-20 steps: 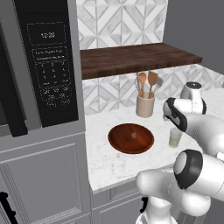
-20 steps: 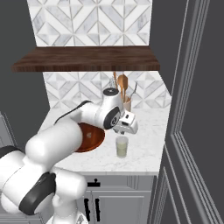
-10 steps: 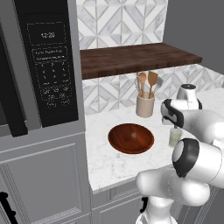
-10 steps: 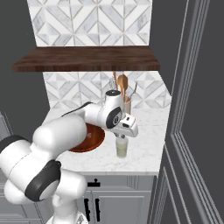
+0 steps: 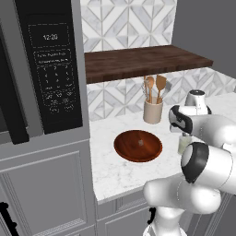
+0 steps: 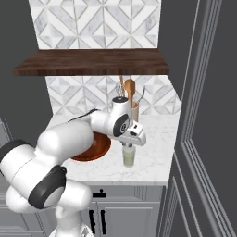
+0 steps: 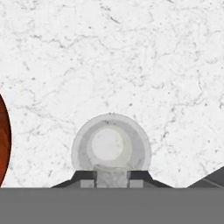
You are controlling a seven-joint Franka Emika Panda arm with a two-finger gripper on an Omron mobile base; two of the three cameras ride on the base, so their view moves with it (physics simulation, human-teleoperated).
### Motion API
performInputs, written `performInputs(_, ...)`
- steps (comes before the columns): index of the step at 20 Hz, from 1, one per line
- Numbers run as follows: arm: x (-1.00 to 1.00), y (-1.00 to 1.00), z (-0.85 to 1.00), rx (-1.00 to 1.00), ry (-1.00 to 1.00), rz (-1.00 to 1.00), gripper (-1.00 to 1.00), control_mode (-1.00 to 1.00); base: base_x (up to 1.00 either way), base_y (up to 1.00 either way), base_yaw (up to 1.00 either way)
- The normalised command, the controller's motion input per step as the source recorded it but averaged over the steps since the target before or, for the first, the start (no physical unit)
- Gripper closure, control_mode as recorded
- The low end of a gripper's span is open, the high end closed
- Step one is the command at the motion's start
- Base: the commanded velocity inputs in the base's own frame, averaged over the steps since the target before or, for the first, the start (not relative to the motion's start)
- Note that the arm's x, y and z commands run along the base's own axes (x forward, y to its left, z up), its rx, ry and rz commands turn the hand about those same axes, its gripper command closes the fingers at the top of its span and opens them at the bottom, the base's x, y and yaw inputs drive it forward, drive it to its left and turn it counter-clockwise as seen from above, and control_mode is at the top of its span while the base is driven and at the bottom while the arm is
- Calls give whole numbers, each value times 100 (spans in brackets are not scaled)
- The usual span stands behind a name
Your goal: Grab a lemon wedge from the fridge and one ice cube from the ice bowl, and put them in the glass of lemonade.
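Arm has swung slightly since earlier frame. Pincer [image 7: 111, 175] hovers directly above small clear tumbler of pale lemonade [image 6: 129, 155], jaws pinched narrow on tiny pale translucent ice cube [image 7: 111, 176]. Round reddish-brown wooden bowl [image 5: 138, 145] sits left on white marble tabletop [image 6: 157, 157].

One bowl [image 5: 138, 145] – one glass [image 6: 129, 156] – one crock [image 5: 152, 111].
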Motion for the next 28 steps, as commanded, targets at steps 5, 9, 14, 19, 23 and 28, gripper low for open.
performInputs(5, 6, 0, -22, 0, 0, 0, 100, -100, 0, 0, 0)
performInputs(9, 11, 0, 0, 0, 2, 0, 100, -100, 0, 0, 0)
performInputs(14, 4, 0, 0, 0, 1, 0, 100, -100, 0, 0, 0)
performInputs(19, 0, 0, 0, 0, 0, 0, -100, -100, 0, 0, 0)
performInputs(23, 0, 0, 0, 0, 0, 0, -100, -100, 0, 0, 0)
performInputs(28, 0, 0, 0, 0, 0, 0, -100, -100, 0, 0, 0)
